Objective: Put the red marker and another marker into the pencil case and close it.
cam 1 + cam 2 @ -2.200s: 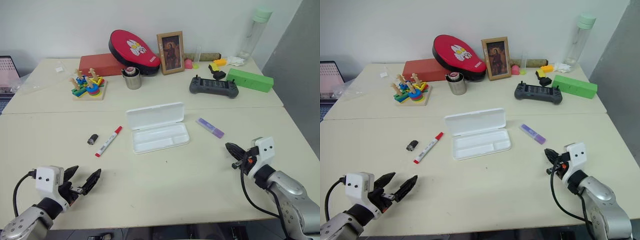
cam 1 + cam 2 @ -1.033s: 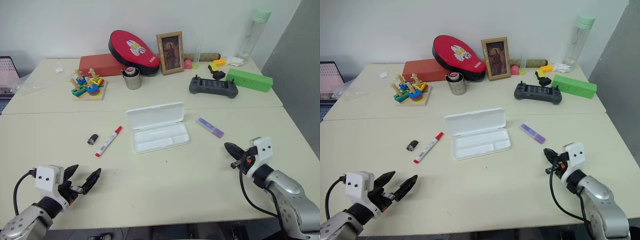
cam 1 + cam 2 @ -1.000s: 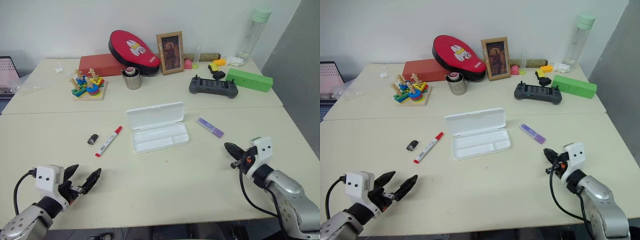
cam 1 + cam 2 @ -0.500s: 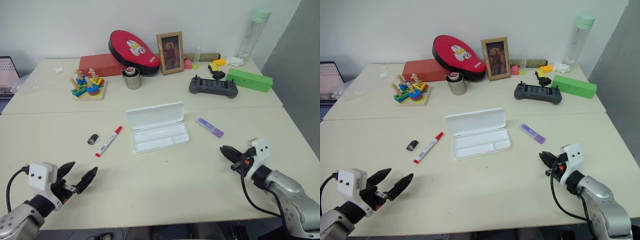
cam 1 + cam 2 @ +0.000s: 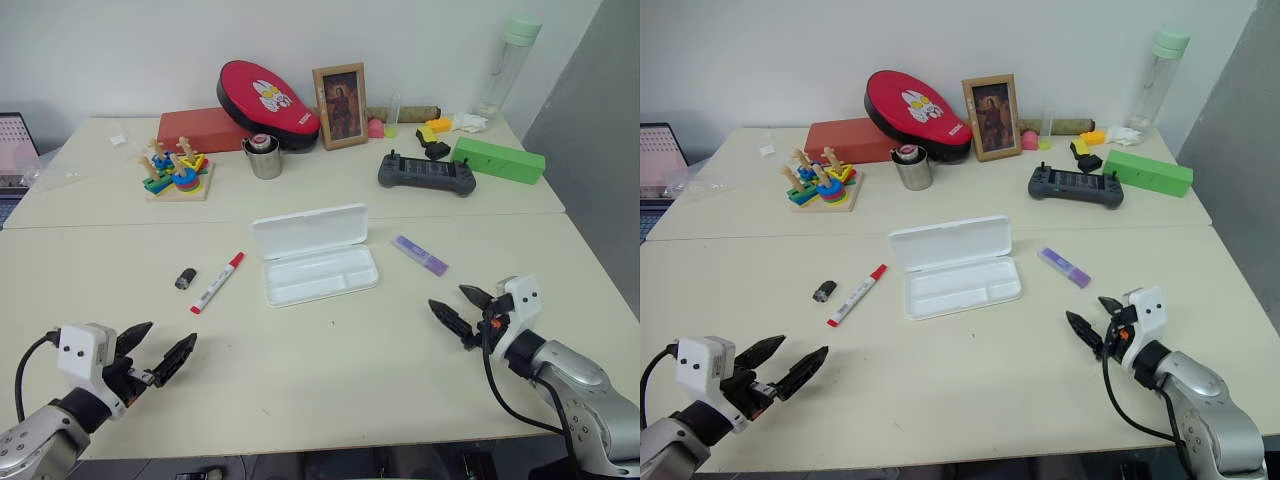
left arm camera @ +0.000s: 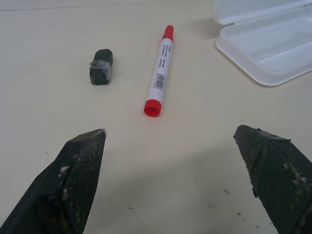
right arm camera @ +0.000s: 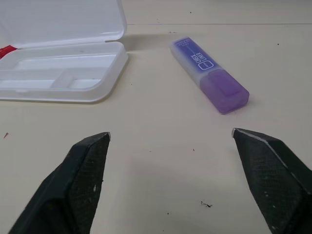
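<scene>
Item 1, pencil case: white plastic, lid swung open and tilted up behind the tray, tray empty. Sits at the centre of the table.

Item 2, red marker: white barrel, red cap, lying flat on the table at 9 o'clock from the pencil case, near it but apart. Its cap end points toward 1 o'clock. Nothing touches it.

Item 3, purple marker: short and chunky, lying flat at 3 o'clock from the pencil case, apart from it, slanted with one end toward 10 o'clock.

Item 4, small black cylinder: just beside the red marker, at its 9 o'clock.

Item 5, left gripper: low over the table's near edge, at 7 o'clock from the pencil case and well apart from it. Fingers spread wide, nothing between them. In the left wrist view the red marker and the black cylinder lie ahead of the fingertips.

Item 6, right gripper: over the near right part of the table, at 5 o'clock from the pencil case, near the purple marker at its 5 o'clock. Fingers spread wide, empty. In the right wrist view the purple marker and the open tray lie ahead of it.

Item 7, far half of table: green box, black game controller, framed picture, red oval pad, metal cup, stacking toy, clear bottle.
</scene>
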Controlling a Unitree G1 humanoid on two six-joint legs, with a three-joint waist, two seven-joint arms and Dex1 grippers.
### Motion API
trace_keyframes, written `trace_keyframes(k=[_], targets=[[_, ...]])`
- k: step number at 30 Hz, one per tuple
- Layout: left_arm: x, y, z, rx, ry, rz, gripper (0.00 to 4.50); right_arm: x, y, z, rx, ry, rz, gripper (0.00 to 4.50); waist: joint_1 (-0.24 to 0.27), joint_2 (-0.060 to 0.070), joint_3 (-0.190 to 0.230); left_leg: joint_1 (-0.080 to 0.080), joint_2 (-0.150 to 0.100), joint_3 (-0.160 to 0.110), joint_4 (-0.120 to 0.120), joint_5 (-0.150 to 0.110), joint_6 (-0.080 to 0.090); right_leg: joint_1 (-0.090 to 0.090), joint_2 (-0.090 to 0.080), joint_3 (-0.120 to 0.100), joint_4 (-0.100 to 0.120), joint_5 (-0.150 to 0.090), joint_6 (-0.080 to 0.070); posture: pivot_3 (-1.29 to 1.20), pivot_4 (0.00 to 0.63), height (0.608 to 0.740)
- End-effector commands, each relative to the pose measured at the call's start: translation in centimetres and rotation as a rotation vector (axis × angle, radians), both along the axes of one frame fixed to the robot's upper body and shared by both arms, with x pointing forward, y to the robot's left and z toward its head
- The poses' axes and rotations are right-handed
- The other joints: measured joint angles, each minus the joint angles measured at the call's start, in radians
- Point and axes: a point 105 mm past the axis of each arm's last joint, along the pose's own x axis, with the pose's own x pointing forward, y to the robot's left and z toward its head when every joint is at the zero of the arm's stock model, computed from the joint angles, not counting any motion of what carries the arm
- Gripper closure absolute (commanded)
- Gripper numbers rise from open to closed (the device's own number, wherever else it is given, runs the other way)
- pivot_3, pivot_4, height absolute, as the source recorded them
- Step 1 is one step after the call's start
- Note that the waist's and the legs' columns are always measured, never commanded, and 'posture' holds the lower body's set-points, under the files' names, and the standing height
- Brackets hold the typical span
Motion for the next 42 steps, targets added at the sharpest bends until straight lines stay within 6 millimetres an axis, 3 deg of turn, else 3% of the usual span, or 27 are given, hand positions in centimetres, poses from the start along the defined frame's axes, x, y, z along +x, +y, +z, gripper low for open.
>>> trace_keyframes(k=[1,7,10,19,25,32,42], targets=[[0.1,0.3,1.2,0.016,-0.031,0.001,0.0,-0.3,1.3,2.1,-0.011,-0.051,0.104,0.03,0.0,0.0,0.0,0.0,0.0,0.0,0.0,0.0,0.0,0.0,0.0,0.0,0.0,0.0,0.0,0.0,0.15,0.74],[1.3,0.0,2.1,0.027,-0.022,-0.041,0.0,-0.4,2.9,3.7,-0.082,-0.042,0.281,0.03,0.0,0.0,0.0,0.0,0.001,0.0,0.0,0.0,0.0,0.0,0.001,0.0,0.0,0.001,0.0,0.0,0.15,0.74],[2.4,-0.7,2.8,0.05,-0.006,-0.102,0.0,-0.8,3.8,5.1,-0.03,0.0,0.401,0.03,0.0,-0.001,0.0,0.0,0.001,0.0,0.001,0.0,0.0,0.0,0.001,0.0,0.0,0.002,0.0,0.0,0.15,0.74],[4.7,-1.8,3.0,0.092,-0.002,-0.166,0.0,0.1,5.3,6.2,-0.185,-0.084,0.505,0.03,-0.001,-0.001,0.0,-0.001,0.001,0.001,0.001,0.0,0.001,-0.003,0.002,0.001,0.0,0.005,-0.004,0.0,0.15,0.74],[3.3,-2.8,3.4,0.111,0.038,-0.283,0.0,1.2,6.8,5.5,-0.298,-0.134,0.628,0.03,-0.006,-0.001,0.0,-0.001,0.002,0.002,0.001,0.0,0.0,-0.003,0.003,0.002,0.0,0.005,-0.004,0.0,0.15,0.74],[2.3,-3.4,6.0,0.213,0.041,-0.428,0.0,4.1,8.9,4.7,-0.413,-0.171,0.763,0.03,-0.006,-0.001,0.001,0.0,0.003,0.002,0.001,0.0,0.0,-0.003,0.003,0.002,0.0,0.006,-0.005,0.0,0.15,0.74],[2.4,-5.0,8.3,0.344,-0.014,-0.524,0.0,5.7,10.8,3.6,-0.512,-0.183,0.915,0.03,-0.004,-0.001,0.001,-0.001,0.003,0.002,0.001,0.0,0.0,-0.004,0.004,0.002,0.0,0.006,-0.005,0.0,0.15,0.74]])
